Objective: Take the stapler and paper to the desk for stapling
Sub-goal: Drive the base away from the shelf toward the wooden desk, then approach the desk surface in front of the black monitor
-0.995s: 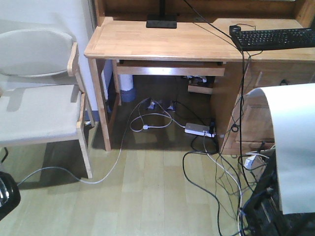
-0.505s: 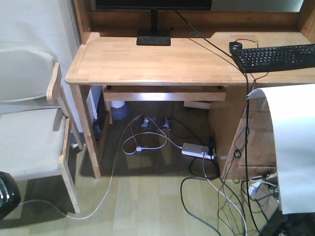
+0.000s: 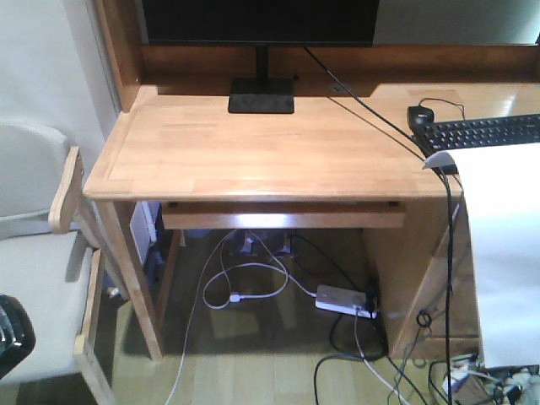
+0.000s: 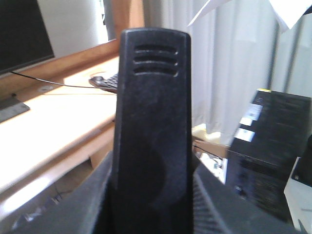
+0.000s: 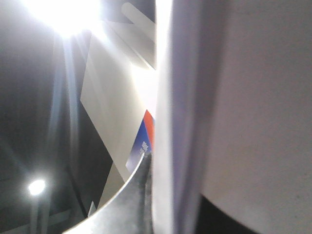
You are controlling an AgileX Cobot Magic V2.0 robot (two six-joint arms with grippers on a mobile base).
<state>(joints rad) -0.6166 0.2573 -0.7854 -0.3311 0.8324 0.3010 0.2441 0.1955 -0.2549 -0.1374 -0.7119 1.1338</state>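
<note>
Looks like a home office or study: pale wooden desk point(image 3: 253, 152) bearing a black monitor point(image 3: 253, 21) at the tabletop's rear edge and a keyboard point(image 3: 489, 133) toward its right edge, padded wooden armchair point(image 3: 42, 287) alongside, power strip point(image 3: 342, 299) and tangled cables on the laminate floor point(image 3: 253, 363) beneath.

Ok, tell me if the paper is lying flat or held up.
Held up: the paper stands upright at the right, top edge curling over, not lying on the desk.

Even light on the desk point(image 3: 278, 152), deep shadow underneath, blown-out glare, blur in right wrist view
</note>
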